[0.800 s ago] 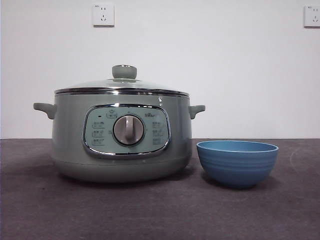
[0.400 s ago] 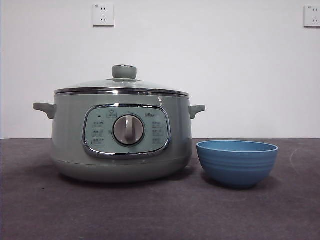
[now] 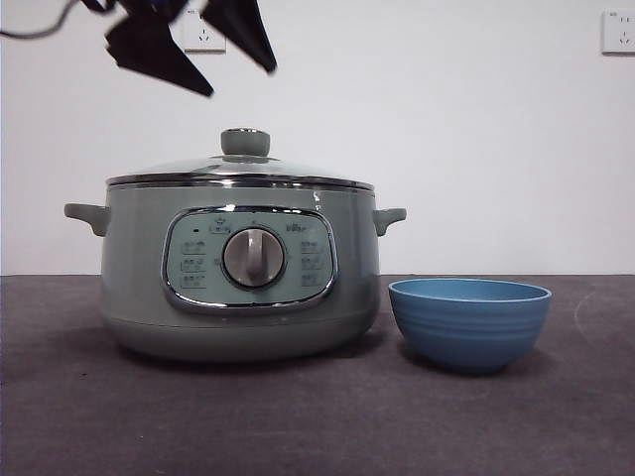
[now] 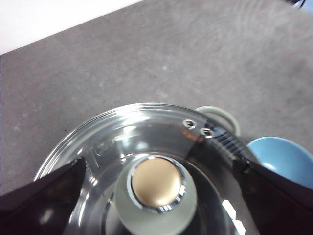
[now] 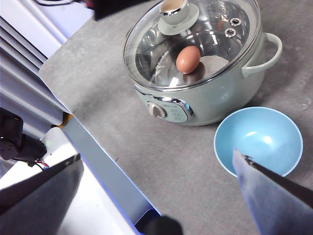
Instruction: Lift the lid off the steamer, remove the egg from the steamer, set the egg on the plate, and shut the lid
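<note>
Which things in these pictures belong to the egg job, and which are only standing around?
Job: lid, steamer, egg, plate, left gripper open above the lid knob.
Not job: wall sockets, dark table.

My left end effector shows as two flat black wedges tapering to points, with a thin dark cable trailing beside them. My right end effector has the same broad jaws, apparently matte black, though blurred.
</note>
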Robot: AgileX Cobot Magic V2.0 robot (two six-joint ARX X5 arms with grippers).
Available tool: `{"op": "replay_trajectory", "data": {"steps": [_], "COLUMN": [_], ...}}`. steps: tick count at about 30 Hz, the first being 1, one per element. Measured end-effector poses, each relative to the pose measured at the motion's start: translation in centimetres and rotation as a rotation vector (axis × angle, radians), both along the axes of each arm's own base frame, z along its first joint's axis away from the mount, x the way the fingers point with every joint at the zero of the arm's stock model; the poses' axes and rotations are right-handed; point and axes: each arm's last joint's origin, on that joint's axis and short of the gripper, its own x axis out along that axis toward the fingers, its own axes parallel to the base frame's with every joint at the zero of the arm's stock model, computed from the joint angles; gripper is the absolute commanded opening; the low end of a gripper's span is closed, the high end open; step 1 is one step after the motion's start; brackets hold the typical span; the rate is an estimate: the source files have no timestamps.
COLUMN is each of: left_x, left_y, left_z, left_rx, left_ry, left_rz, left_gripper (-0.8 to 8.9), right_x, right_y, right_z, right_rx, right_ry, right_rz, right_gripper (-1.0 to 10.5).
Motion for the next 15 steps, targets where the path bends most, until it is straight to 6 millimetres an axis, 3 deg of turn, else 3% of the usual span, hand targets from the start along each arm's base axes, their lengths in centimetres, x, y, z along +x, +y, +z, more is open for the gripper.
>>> {"op": "replay_trajectory", "data": {"steps": [6,15], "left_x": [1.8,2.7], "left_y": [-0.8,-1.1], "left_z": [-2.1,-3.5], "left_rx": [0.051,0.080], "left_ry": [0.006,0.038], "left_rz": [0.012,0.025], "left_gripper": [5.03,5.03], "right_x": [0.0,0.0], "right_y": [0.0,0.0], "right_z": [0.0,0.0], "right_rx": [0.000,0.000], "right_ry": [0.001,0.001], "right_rz": [0.000,0.000], "right_gripper": [5.6,5.6]}}
